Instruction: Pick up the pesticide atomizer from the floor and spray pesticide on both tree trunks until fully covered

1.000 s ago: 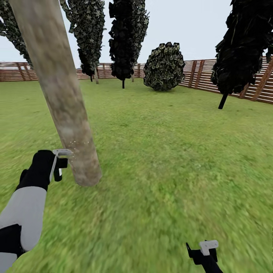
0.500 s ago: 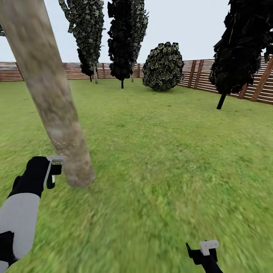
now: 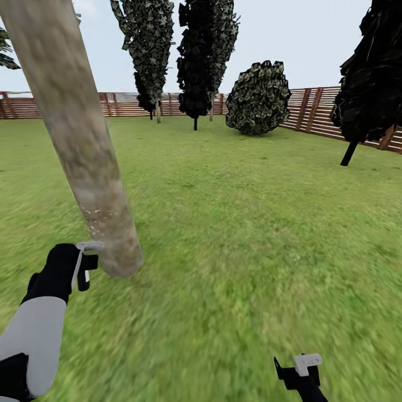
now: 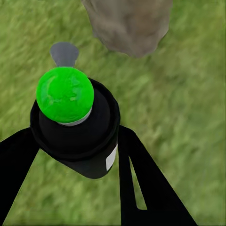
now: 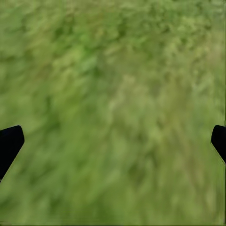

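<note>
Wide green lawn (image 3: 251, 223) of the garden, ringed by a brown slat fence (image 3: 312, 111), dark narrow trees and a round bush (image 3: 258, 97) far back. Close at left, one thick pale grey-brown tree trunk (image 3: 78, 134), leaning across the head view, speckled with pale flecks low down near its foot; probably spray, though too fine to say for sure.

Just beside that foot, the left claw (image 3: 85, 267), closed around the pesticide atomizer (image 4: 77, 134): a small dark bottle gripped at the body between the two black fingers (image 4: 141, 179), with a bright green rounded cap toward the wrist camera rather than a red one. Long axis upright, across the fingers, top end facing up toward the wrist camera, grey nozzle aimed out toward the base of the trunk (image 4: 129, 23), near but apart from it.

Judged light, rigid and smooth-sided, so liable to twist or slide if pinched near the cap; best held mid-body, as here, squarely across the width.

Low at the right, the right claw (image 3: 298, 371), fingers spread wide in the right wrist view, holding nothing, grass beneath.
</note>
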{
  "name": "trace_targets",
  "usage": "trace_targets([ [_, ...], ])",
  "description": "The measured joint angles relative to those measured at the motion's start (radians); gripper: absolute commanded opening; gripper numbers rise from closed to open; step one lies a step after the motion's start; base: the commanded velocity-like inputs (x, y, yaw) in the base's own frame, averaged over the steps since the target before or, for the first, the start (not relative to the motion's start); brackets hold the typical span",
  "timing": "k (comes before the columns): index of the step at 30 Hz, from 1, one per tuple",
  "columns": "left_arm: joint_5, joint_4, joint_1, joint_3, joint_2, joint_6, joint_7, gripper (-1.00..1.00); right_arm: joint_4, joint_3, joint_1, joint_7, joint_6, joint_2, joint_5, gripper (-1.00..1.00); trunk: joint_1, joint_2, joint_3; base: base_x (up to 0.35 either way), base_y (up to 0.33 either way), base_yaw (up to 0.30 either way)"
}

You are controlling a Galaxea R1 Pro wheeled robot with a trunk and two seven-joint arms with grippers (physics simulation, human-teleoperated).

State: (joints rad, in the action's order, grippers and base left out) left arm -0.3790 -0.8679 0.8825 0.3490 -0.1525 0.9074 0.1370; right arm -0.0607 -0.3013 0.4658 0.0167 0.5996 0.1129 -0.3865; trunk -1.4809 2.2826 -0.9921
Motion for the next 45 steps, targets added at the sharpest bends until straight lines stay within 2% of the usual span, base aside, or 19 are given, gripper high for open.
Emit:
trace_targets([
  [3, 0.010, 0.004, -0.004, 0.005, 0.000, -0.047, -0.008, -1.00, 0.000, 0.000, 0.000, 0.000, 0.000, 0.000, 0.000, 1.00, 0.000, 0.000, 0.000, 0.241, -0.187, 0.009],
  [7, 0.013, 0.011, -0.006, 0.005, 0.054, -0.059, -0.010, -1.00, 0.000, 0.000, 0.000, 0.000, 0.000, 0.001, 0.000, 1.00, 0.000, 0.000, 0.000, 0.240, -0.178, 0.001],
  [10, 0.003, 0.011, -0.006, 0.005, 0.064, -0.060, -0.010, -1.00, 0.000, 0.000, 0.000, 0.000, 0.000, 0.001, 0.000, 1.00, 0.000, 0.000, 0.000, 0.110, -0.075, 0.014],
  [12, -0.004, 0.010, -0.023, 0.012, 0.051, -0.062, -0.009, -1.00, 0.000, 0.000, 0.000, 0.000, 0.000, 0.000, 0.000, 1.00, 0.000, 0.000, 0.000, 0.017, -0.011, 0.151],
  [15, -0.008, 0.009, -0.057, 0.013, 0.000, -0.064, -0.009, -1.00, 0.000, 0.000, 0.000, 0.000, 0.000, 0.000, 0.000, 1.00, 0.000, 0.000, 0.000, 0.004, -0.003, 0.248],
  [17, 0.001, 0.010, -0.081, 0.009, -0.010, -0.065, -0.009, -1.00, 0.000, 0.000, 0.000, 0.000, 0.000, 0.000, 0.000, 1.00, 0.000, 0.000, 0.000, 0.001, 0.000, 0.273],
  [20, 0.011, 0.010, -0.093, 0.005, 0.011, -0.071, -0.015, -1.00, 0.000, 0.000, 0.000, 0.000, 0.000, 0.000, 0.000, 1.00, 0.000, 0.000, 0.000, 0.000, 0.000, 0.275],
  [21, 0.013, 0.008, -0.094, 0.003, 0.043, -0.077, -0.031, -1.00, 0.000, 0.000, 0.000, 0.000, 0.000, 0.000, 0.000, 1.00, 0.000, 0.000, 0.000, 0.000, 0.000, 0.271],
  [22, 0.015, 0.005, -0.093, 0.003, 0.062, -0.079, -0.043, -1.00, 0.000, 0.000, 0.000, 0.000, 0.000, 0.000, 0.000, 1.00, 0.000, 0.000, 0.000, 0.000, 0.000, 0.264],
  [26, 0.011, -0.006, -0.086, -0.014, 0.120, -0.086, -0.090, -1.00, 0.000, 0.000, 0.000, -0.001, -0.001, 0.000, 0.000, 1.00, 0.000, 0.000, 0.000, 0.071, -0.036, 0.109],
  [31, -0.005, -0.008, -0.089, -0.016, 0.109, -0.088, -0.097, -1.00, 0.000, 0.000, 0.000, -0.001, -0.001, 0.001, -0.001, 1.00, 0.000, 0.000, 0.000, 0.248, -0.139, 0.003],
  [45, -0.001, -0.002, -0.106, -0.004, 0.104, -0.089, -0.098, -1.00, 0.000, 0.001, 0.000, -0.001, 0.000, 0.001, 0.000, 1.00, 0.000, 0.000, 0.000, 0.269, -0.167, 0.019],
])
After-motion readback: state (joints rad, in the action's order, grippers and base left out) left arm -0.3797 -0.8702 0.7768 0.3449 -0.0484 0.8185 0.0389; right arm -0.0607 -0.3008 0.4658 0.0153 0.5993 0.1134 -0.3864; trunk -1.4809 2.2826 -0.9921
